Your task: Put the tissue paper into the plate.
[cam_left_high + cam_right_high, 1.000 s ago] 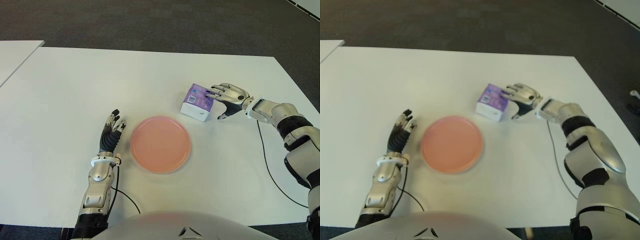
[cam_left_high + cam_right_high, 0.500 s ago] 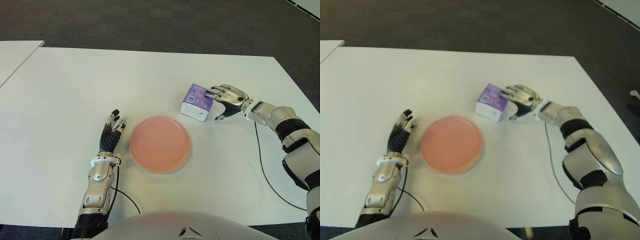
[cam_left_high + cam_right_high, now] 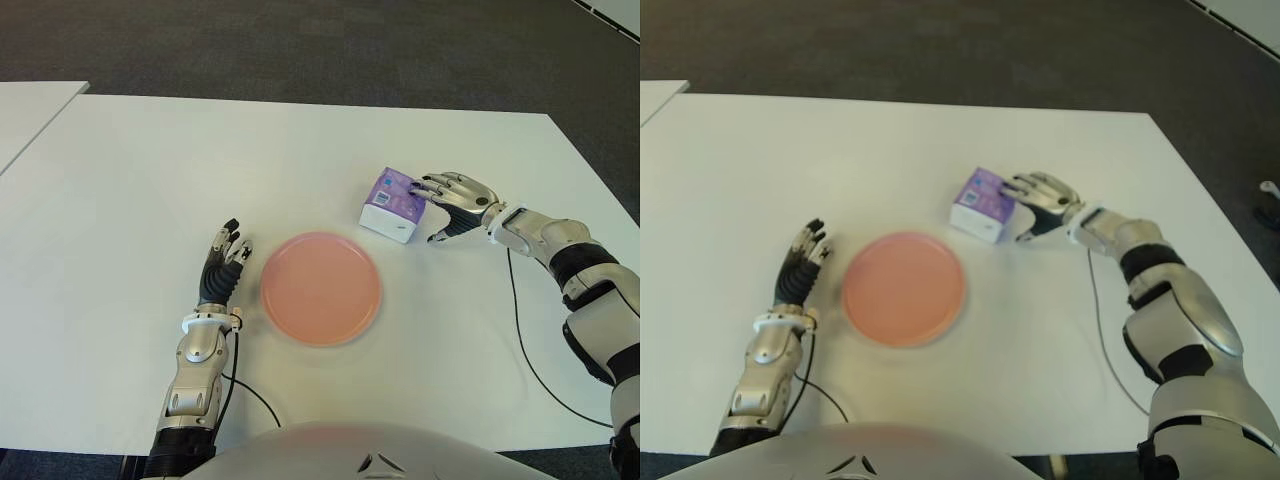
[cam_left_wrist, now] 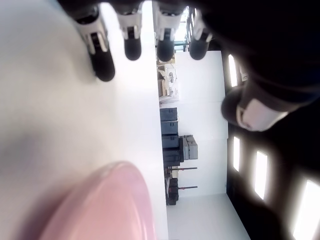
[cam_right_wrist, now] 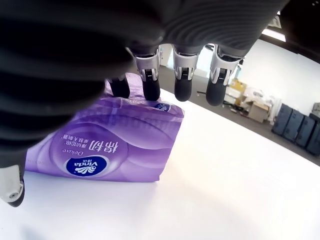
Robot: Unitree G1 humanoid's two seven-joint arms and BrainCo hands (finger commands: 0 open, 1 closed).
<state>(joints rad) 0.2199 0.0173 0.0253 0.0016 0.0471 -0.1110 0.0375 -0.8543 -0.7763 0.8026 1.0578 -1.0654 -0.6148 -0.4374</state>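
White table (image 3: 130,180) – task barely begun. Pink plate (image 3: 320,288) bare at centre. Tissue pack (image 3: 392,203) on table, just beyond plate toward robot's right, not lifted. Right hand (image 3: 455,200) spread over pack's right side, nothing gripped; grasp, carry, release all remain. Left hand (image 3: 221,270) idle left of plate, fingers relaxed. Right wrist view alone shows fingertips (image 5: 151,93) above pack's top – contact unclear.

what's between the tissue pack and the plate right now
Nothing: only a short strip of bare white table separates the tissue pack from the pink plate, as the left eye view shows. The right hand is at the pack's far side.
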